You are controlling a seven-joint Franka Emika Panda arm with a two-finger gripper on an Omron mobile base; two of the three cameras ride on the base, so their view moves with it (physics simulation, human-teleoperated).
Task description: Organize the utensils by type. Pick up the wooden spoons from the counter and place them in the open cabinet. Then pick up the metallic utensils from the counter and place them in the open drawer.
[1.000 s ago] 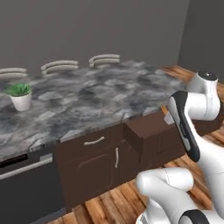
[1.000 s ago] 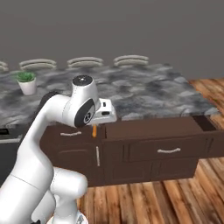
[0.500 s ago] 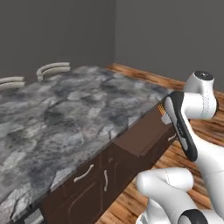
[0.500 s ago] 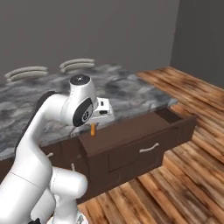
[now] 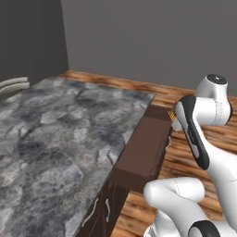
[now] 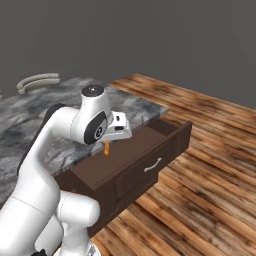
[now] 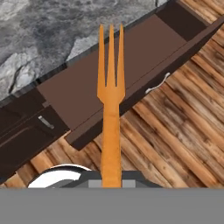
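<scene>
Our fingers (image 7: 111, 183) are clenched on an orange fork (image 7: 111, 109), tines pointing away. The fork hangs above the open drawer (image 7: 118, 65), which stands out from under the grey marbled tabletop (image 5: 55, 139).

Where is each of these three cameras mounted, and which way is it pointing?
Left base view: behind the arm's left, facing forward over the counter; white arm at right.
Right base view: behind the arm's right, facing the open drawer; arm at left.
Hand view: on the hand, looking along the held orange fork into the drawer.
All three share drawer and counter.
</scene>
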